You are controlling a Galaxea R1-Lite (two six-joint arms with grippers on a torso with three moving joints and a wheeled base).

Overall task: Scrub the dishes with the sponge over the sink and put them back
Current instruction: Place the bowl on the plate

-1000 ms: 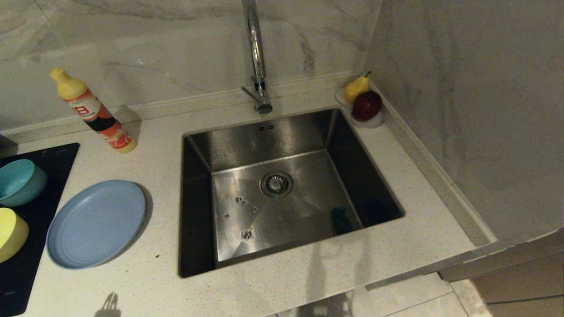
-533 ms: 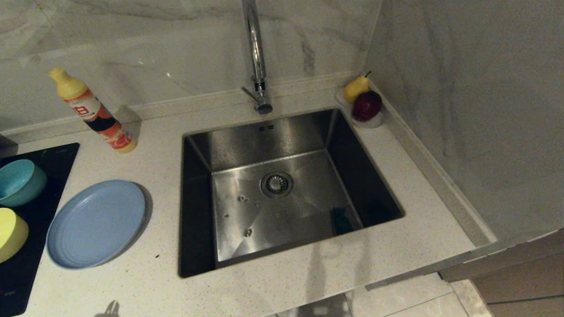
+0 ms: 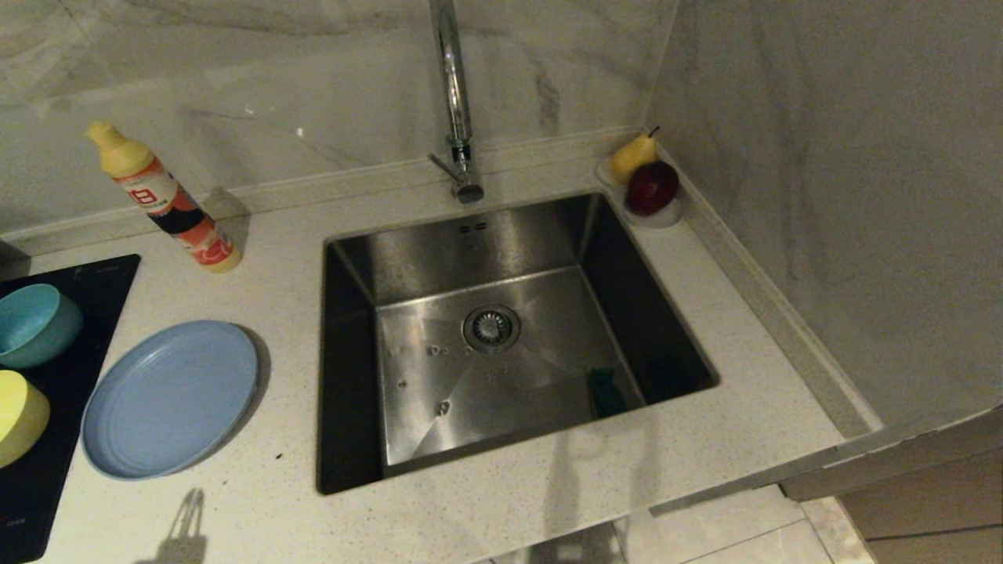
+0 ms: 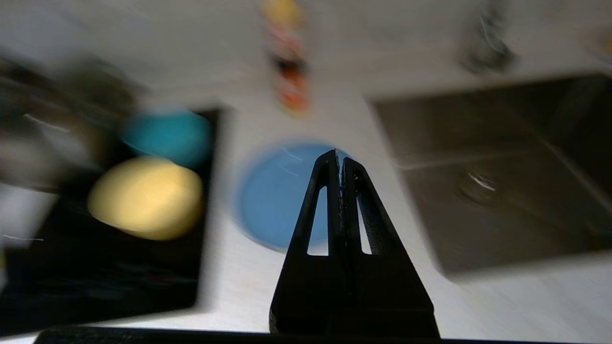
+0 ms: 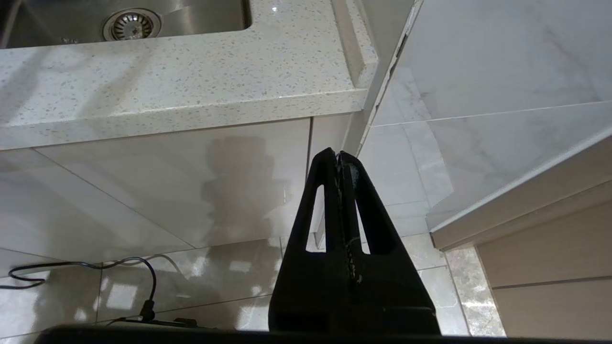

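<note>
A pale blue plate lies on the counter left of the sink. A teal bowl and a yellow bowl stand on the black cooktop. The sponge lies green side up on the sink floor, near the front right corner. Neither gripper shows in the head view. My left gripper is shut and empty, hanging over the counter's front with the plate just beyond its tips. My right gripper is shut and empty, in front of the counter, above the height of its top.
A tall chrome tap rises behind the sink. A yellow-capped detergent bottle leans at the back left. A pear and a red apple sit on a small dish in the back right corner, against the marble wall.
The gripper shadow on the counter's front left has grown longer and reaches further in. Plate, bowls and sponge lie where they were.
</note>
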